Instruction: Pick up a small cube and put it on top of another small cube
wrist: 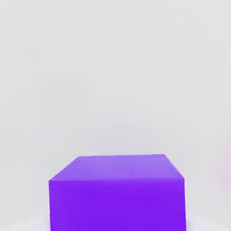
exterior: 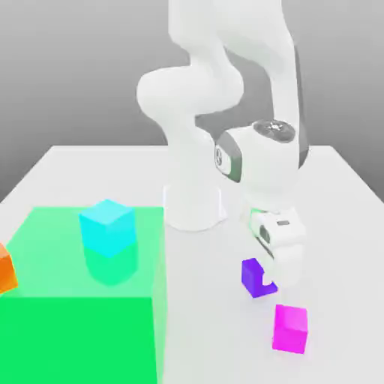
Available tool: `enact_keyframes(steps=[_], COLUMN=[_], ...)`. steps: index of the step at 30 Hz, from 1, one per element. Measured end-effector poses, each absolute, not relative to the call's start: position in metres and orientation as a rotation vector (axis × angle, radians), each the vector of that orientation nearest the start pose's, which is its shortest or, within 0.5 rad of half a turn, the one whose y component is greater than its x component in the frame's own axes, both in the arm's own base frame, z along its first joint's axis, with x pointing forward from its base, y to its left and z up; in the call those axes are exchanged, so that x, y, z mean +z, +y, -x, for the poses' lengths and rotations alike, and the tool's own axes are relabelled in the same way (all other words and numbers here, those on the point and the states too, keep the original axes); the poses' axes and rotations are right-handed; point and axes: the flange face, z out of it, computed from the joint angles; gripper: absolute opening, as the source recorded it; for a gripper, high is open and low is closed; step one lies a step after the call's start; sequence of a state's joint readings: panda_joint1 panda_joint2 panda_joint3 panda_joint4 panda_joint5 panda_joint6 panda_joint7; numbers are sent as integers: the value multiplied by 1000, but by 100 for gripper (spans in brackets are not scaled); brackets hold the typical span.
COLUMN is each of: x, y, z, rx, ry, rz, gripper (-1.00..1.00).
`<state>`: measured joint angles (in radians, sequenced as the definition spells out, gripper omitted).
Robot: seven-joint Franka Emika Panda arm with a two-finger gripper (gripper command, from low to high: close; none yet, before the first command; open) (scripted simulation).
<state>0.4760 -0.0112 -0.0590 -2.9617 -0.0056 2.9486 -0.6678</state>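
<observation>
The small violet-purple cube [exterior: 251, 274] rests on the white table, in front of the arm's base toward the exterior view's right. My gripper [exterior: 264, 282] has come straight down over it, and one white finger crosses the cube's right side, so the jaws are shut on the cube. The hand view looks closely at the same purple cube [wrist: 117, 194], with pale table beyond it. The light cyan-blue cube [exterior: 107, 227], somewhat bigger, stands on the green platform [exterior: 82, 330] toward the exterior view's left, well away from the gripper.
A magenta-pink cube [exterior: 290, 328] lies on the table just in front of the gripper and the purple cube. An orange cube [exterior: 6, 270] sits at the green platform's left edge. The arm's white base [exterior: 193, 202] stands behind, mid-table.
</observation>
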Motion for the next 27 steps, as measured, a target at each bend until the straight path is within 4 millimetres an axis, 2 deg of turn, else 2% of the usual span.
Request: enact_keyframes(steps=[1, 3, 6, 10, 13, 16, 19, 22, 23, 24, 27], x=[189, 206, 237, 286, 327, 370, 413, 454, 461, 457, 420], y=[130, 127, 114, 83, 51, 11, -35, -86, -100, -108, -114], z=[-292, -307, -343, -387, -414, -432, -441, -440, -438, -438, -436], rx=[3, -1, -11, -21, -25, -24, -18, -6, -2, 0, 2], ry=[-1631, -1590, -1485, -1322, -1186, -1039, -879, -706, -659, -634, -612], rz=[2684, 2710, 2772, 2859, 2921, 2978, 3027, 3065, 3072, 3076, 3079], gripper=[-100, -100, -100, -100, -100, -100, -100, -100, -100, -100, -100])
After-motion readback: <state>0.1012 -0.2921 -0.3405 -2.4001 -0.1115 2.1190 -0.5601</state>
